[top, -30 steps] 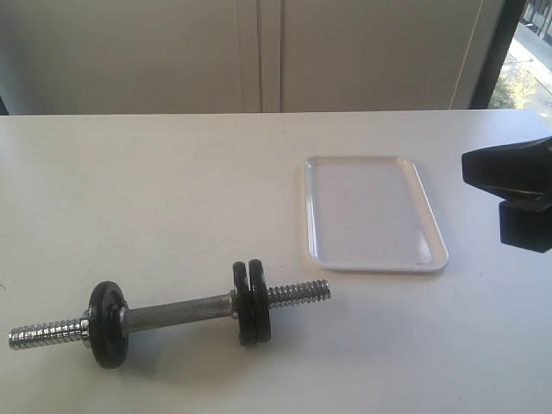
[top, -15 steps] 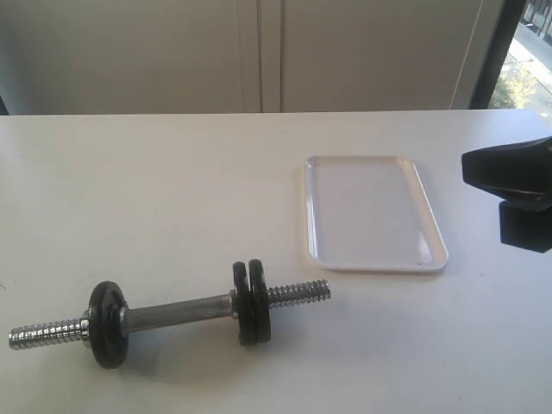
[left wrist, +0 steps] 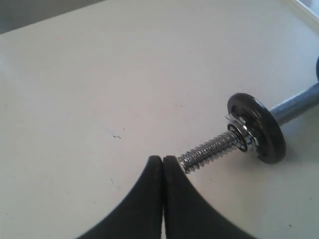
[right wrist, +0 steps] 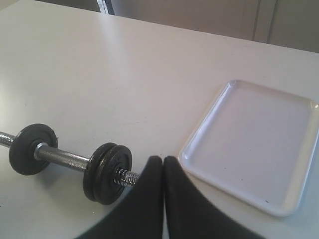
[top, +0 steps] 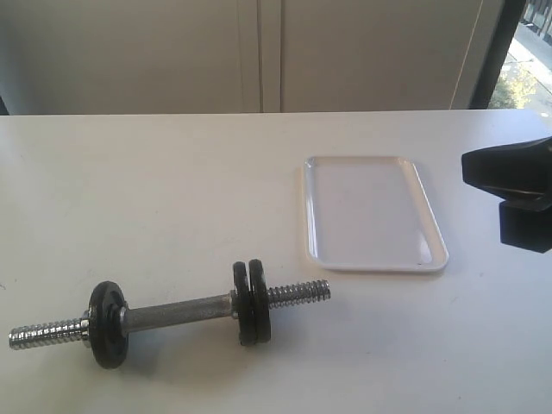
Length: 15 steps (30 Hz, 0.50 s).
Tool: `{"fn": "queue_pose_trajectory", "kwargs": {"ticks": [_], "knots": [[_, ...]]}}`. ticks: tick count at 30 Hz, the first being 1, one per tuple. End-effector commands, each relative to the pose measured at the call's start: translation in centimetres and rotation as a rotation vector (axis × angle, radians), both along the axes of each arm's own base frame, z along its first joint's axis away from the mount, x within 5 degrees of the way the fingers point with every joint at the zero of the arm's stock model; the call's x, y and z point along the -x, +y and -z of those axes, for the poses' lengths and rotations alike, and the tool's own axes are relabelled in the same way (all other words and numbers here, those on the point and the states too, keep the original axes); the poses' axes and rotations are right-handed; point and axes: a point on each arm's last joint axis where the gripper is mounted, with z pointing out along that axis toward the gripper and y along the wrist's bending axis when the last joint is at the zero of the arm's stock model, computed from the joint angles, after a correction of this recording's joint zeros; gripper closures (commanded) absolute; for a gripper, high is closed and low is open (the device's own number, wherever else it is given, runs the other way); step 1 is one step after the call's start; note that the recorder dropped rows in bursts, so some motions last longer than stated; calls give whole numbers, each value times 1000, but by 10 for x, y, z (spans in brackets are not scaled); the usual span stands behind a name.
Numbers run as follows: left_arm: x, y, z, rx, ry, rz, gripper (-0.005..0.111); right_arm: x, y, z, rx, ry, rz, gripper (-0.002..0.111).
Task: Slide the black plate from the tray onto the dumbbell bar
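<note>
the round black plate sits on the dumbbell bar, against a matching disc beside the shiny threaded end, near the surface's front edge. the smooth white round-cornered tray lies toward the right edge; left gripper and right gripper are each pressed together

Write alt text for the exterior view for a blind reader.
A short silver steel dumbbell bar lies on a white table, carrying one round black disc toward its left end and paired discs toward its right. Farther right, a shallow white rectangular tray holds nothing.
</note>
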Motion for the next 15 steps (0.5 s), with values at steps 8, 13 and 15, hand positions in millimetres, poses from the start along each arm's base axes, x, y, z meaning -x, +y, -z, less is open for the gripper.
{"fn": "queue_pose_trajectory", "kwargs": {"ticks": [8,13,15], "knots": [[16,10,-2,45,-118,-174,107,0,-1,1,-1,2,8,108],[16,11,-3,33,-121,-192,107,0,-1,1,-1,2,8,108],[16,11,-3,33,-121,-192,107,0,-1,1,-1,2,8,108]]}}
